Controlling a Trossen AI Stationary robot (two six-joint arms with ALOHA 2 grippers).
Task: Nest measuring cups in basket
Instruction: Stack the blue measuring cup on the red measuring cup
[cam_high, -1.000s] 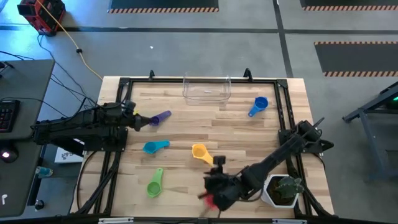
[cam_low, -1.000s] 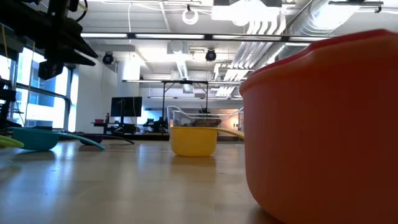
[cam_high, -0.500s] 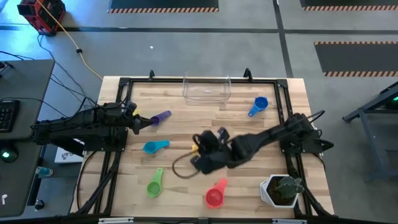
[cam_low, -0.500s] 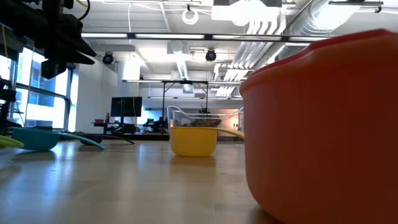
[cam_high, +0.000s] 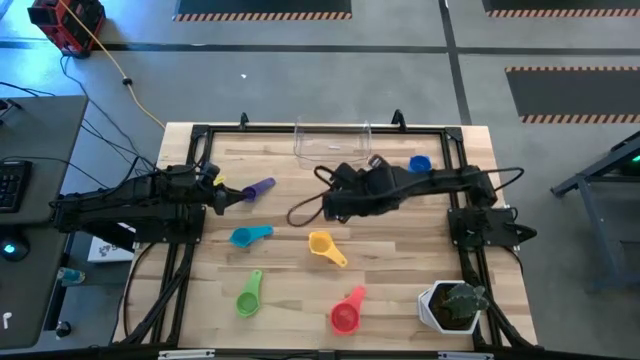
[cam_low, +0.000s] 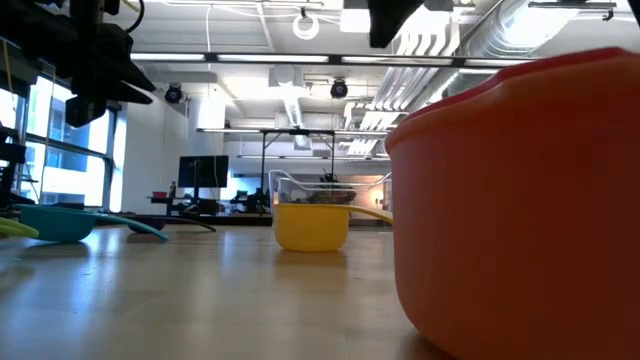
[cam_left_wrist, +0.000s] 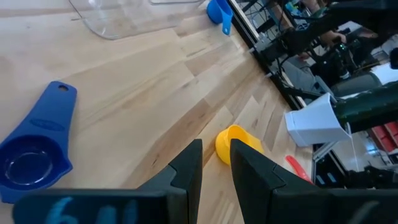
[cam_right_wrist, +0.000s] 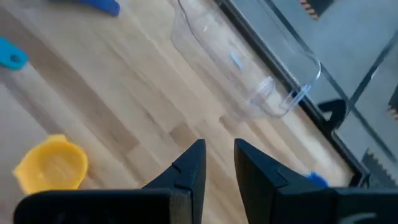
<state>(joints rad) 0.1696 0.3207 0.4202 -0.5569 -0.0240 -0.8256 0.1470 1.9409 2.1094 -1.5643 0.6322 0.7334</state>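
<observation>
The clear basket (cam_high: 332, 142) sits at the table's far edge. On the wood lie the purple cup (cam_high: 258, 189), light blue cup (cam_high: 250, 236), yellow cup (cam_high: 325, 247), green cup (cam_high: 248, 294) and red cup (cam_high: 345, 312). The blue cup (cam_high: 420, 164) is partly covered by the right arm. No orange cup shows in the high view. My right gripper (cam_high: 330, 202) hangs part open over the table's middle, between basket and yellow cup, holding nothing (cam_right_wrist: 217, 165). My left gripper (cam_high: 222, 196) waits part open beside the purple cup's handle (cam_left_wrist: 216, 165).
A white pot with a green plant (cam_high: 455, 305) stands at the near right corner. The red cup (cam_low: 520, 200) fills the low view's right side, with the yellow cup (cam_low: 311, 226) and basket (cam_low: 330, 188) behind it. Bare wood lies between the cups.
My right gripper has swept from above the red cup at the near edge, past the yellow cup, toward the far edge. It now hangs over the middle of the table near the basket. The red cup and the other cups have stayed where they lay.
</observation>
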